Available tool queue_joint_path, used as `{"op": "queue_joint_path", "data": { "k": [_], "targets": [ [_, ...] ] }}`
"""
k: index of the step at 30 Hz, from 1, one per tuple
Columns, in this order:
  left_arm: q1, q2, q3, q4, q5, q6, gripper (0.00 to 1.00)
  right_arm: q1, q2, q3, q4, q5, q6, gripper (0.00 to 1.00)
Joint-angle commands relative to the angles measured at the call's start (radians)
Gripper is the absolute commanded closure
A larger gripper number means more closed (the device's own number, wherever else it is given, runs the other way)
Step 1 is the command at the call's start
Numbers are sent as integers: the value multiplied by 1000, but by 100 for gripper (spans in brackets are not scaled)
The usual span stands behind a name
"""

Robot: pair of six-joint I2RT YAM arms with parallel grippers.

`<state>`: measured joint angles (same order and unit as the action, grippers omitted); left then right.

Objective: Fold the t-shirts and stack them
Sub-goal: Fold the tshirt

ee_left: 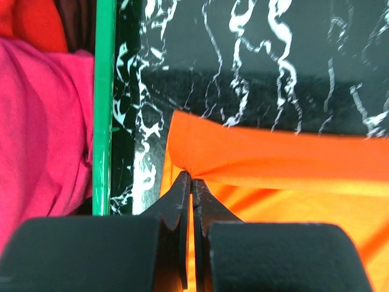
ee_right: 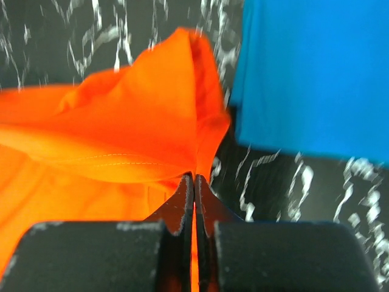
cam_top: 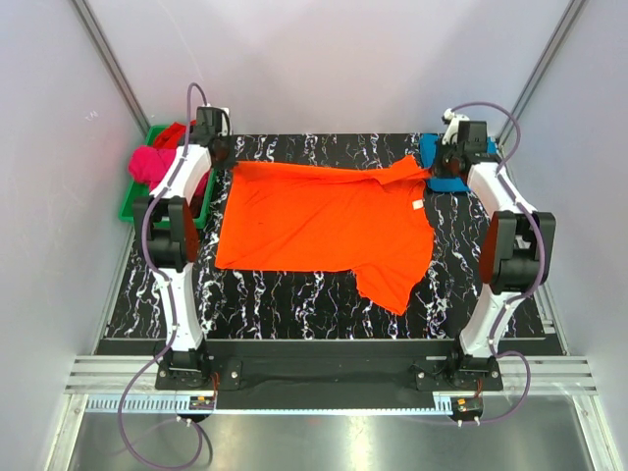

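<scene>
At the orange shirt's [cam_top: 314,221] far edge, left claw [ee_left: 189,178] pinches one corner, right claw [ee_right: 194,177] pinches the other.

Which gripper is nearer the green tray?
Left. The left gripper pinches the orange t-shirt just beside the green tray; the right gripper holds the shirt's other corner, by the blue t-shirt.

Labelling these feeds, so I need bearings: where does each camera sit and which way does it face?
Top: above and behind the bases, looking down at the table; left arm and right arm show.
Left wrist: looks along the left fingers at the orange shirt, tray rim, pink shirt.
Right wrist: looks along the right fingers at the blue shirt.
Shared: the orange shirt, pinched in both wrist views.
</scene>
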<state>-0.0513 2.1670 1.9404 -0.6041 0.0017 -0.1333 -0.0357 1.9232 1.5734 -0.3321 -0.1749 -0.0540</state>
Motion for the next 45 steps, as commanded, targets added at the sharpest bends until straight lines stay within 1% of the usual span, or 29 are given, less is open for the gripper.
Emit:
{"op": "queue_joint_path", "data": {
  "k": [1,3,12,15,20,24,29,30,32,33,36,37,38,39,43,45],
  "targets": [
    [8,-75,-20,23,-39,34,100,2,-92,-65,10,-3,37,100],
    [8,-79,-38,15,-52,38,100,2,-93,-78,4,-32,75,100],
    [8,-124,-170,14,-104,24,100,2,-104,-161,-19,-84,129,100],
    [7,-145,-225,24,-114,21,100,2,-110,-190,-30,-61,141,100],
    [7,-138,-235,3,-114,40,100,2,-115,-210,-56,-51,146,100],
    [5,-131,-236,-19,-146,60,100,3,-115,-225,-68,-28,152,100],
    [-10,-154,-302,-4,-213,75,99,13,-122,-266,-76,-38,154,100],
    [-12,-160,-314,3,-216,75,97,17,-128,-277,-76,-32,157,100],
    [-15,-176,-343,6,-220,69,87,19,-136,-299,-77,-28,158,98],
    [-16,-177,-351,6,-220,67,84,20,-141,-308,-85,-23,161,98],
    [-28,-197,-374,9,-238,60,83,20,-150,-316,-93,-20,164,93],
    [-35,-197,-376,6,-247,55,80,20,-151,-316,-94,-20,166,91],
    [-38,-205,-370,0,-261,47,77,20,-151,-314,-99,-21,167,86],
    [-41,-207,-365,-5,-270,41,68,20,-151,-306,-111,-23,169,79],
    [-48,-220,-290,-32,-325,12,61,20,-162,-277,-143,-15,183,72],
    [-48,-220,-229,-46,-301,-9,59,20,-171,-256,-147,-20,195,70]
  ]
}}
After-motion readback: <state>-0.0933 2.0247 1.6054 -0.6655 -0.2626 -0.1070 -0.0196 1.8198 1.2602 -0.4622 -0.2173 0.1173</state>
